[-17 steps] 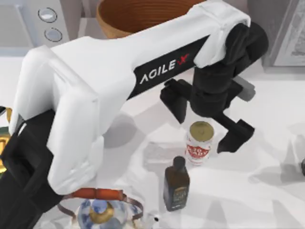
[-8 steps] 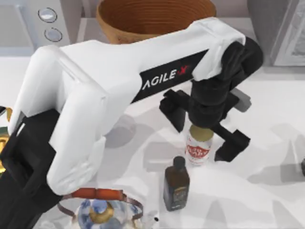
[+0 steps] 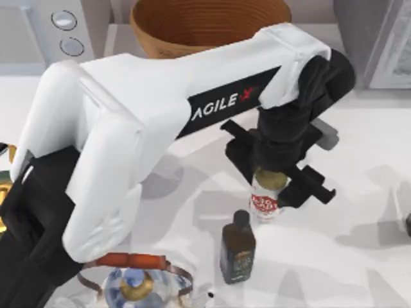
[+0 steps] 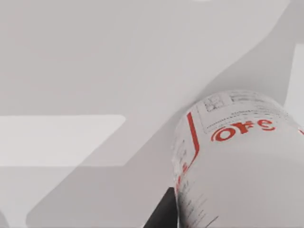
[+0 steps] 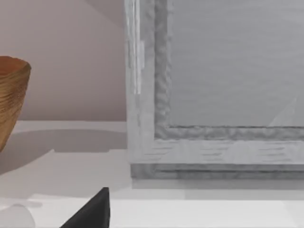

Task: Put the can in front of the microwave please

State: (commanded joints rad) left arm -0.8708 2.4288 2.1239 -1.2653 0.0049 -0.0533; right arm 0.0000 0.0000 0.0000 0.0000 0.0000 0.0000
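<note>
Grasp step: my left gripper point(image 3: 275, 178) straddles the can point(image 3: 264, 200), fingers narrowed against its sides. Next, lift and carry toward the microwave point(image 3: 45, 29) at ten o'clock.

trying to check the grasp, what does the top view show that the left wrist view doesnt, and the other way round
Top view alone: the left gripper lowered over the can's gold top, a finger on either side of it, plus the dark bottle beside the can, the wooden bowl, the microwave with its two dials, and a kettle at the near edge.

Left wrist view alone: the can's printed side up close, red lettering and fine print, with a dark finger against its side.

Both: the can standing upright on the white table.
</note>
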